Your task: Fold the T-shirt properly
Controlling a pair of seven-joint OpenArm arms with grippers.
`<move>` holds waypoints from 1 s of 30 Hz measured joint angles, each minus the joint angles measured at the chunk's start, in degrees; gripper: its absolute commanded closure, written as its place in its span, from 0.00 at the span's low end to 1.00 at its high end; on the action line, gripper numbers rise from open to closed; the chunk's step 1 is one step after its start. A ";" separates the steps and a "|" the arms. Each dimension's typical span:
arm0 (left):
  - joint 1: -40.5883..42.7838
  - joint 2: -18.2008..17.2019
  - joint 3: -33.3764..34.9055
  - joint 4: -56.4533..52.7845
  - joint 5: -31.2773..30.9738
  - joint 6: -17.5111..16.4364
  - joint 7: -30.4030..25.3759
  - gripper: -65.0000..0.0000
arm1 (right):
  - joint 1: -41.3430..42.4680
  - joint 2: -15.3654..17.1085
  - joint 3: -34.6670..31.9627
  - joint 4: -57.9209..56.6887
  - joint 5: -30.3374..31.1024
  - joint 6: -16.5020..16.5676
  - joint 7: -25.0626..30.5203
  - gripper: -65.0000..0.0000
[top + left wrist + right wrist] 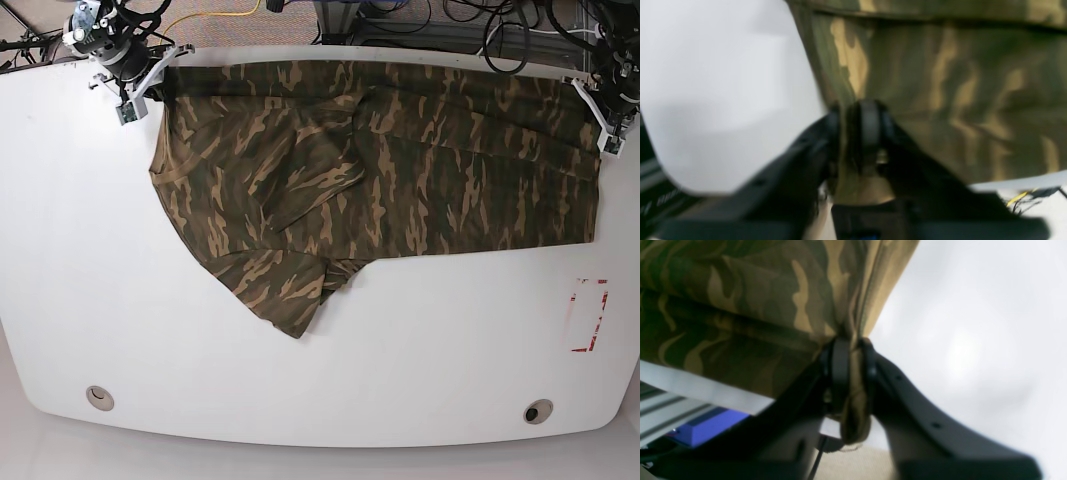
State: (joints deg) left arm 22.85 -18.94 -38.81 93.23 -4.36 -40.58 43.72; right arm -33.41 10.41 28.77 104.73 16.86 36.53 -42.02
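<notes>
Two end effectors pinch the T-shirt point(400, 170) at the counter's point(120, 300) far edge: left end effector point(858, 125) and right end effector point(850, 356) each pressed on bunched hem. Soft, light cloth will sag and crease; corners and seams look like the best holds.

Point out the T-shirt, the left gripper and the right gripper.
T-shirt point(440, 170): base view, flat middle of the cloth.
Left gripper point(860, 130): left wrist view, between the fingertips.
Right gripper point(853, 373): right wrist view, between fingertips pinching bunched cloth.
</notes>
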 measured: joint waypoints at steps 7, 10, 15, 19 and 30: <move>-0.07 -0.31 -0.31 3.21 -0.04 0.24 3.21 0.44 | 0.00 -2.16 2.99 3.96 -1.49 0.98 -4.85 0.10; 0.00 -0.33 -0.31 5.27 -0.11 0.22 5.11 0.44 | 0.22 -2.91 3.82 6.27 -1.64 2.56 -5.20 0.06; -0.04 -0.11 -0.31 9.73 -0.42 0.22 6.69 0.44 | 2.08 -4.90 4.57 8.85 -1.22 3.41 -6.29 0.10; -0.15 -0.20 -0.31 12.79 -4.26 0.24 6.60 0.44 | 4.98 -5.11 4.55 9.03 -1.31 3.41 -8.83 0.13; -8.31 0.63 -2.97 12.83 -5.53 0.59 7.52 0.44 | 22.56 -4.85 2.23 2.45 -4.33 3.41 -9.20 0.14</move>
State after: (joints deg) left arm 14.55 -18.31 -41.78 106.06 -9.89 -39.99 51.24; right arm -10.85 5.56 31.00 107.18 12.53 39.94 -51.22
